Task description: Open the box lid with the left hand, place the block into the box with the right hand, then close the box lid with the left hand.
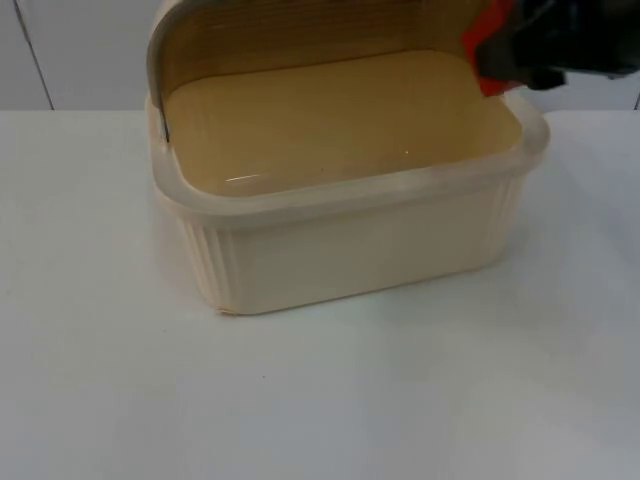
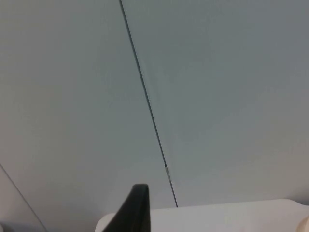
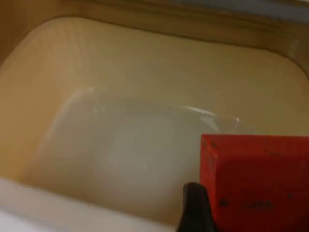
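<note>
**Block held over the open box**

The left hand (image 2: 133, 212) faces the grey partition wall (image 2: 217, 96); I cannot tell whether it is open or closed, but it does not hold the raised lid (image 1: 300, 35). The cream box (image 1: 340, 250) stands open on the white surface (image 1: 320, 400). The right hand (image 1: 520, 55) grips the red block (image 3: 253, 181) above the box's far right corner, so the bare box floor (image 3: 130, 150) lies straight below and to its left. The arm hides most of the block from above.
</note>
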